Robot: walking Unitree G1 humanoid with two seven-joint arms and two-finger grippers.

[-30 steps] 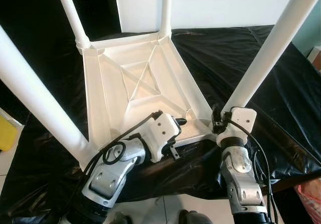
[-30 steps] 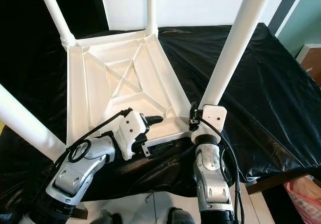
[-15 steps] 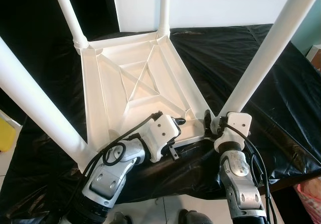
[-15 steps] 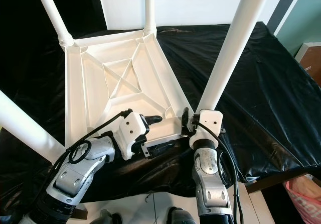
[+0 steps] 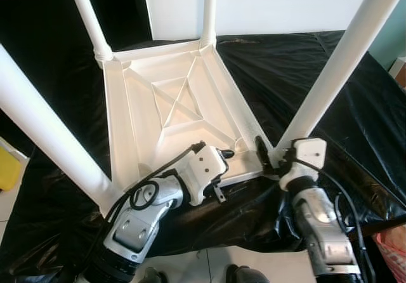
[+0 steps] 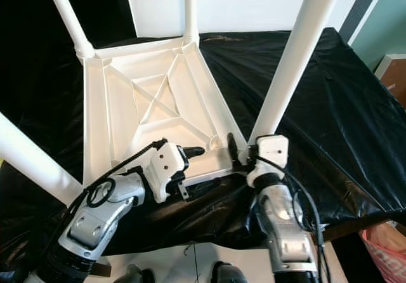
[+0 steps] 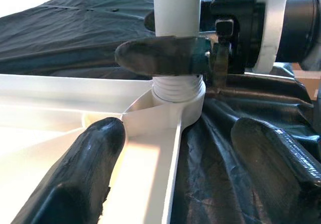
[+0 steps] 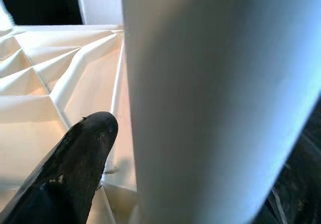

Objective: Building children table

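— Why does the table (image 5: 171, 105) lie upside down on the black sheet (image 5: 298, 67)?

— So its corner sockets face up and the white legs can go in from above; it sits on the sheet just ahead of me, all four legs standing in their corners; I judge I'm at the near right leg (image 5: 330, 73), seating or tightening it.

— And your claws?

— My right gripper (image 5: 269, 156) is at the foot of that leg, one finger (image 8: 80, 153) lying along it and the other on its far side, so the claw is open around the leg just above its threaded collar (image 7: 178, 89); the forearm rises steeply from below, wrist tipped toward the corner; my left gripper (image 7: 175, 148) is spread wide, one finger over the tabletop's inner face and one over the sheet, straddling the near rim and gripping nothing; that arm is bent and angled across toward the same corner, I think to steady the top.
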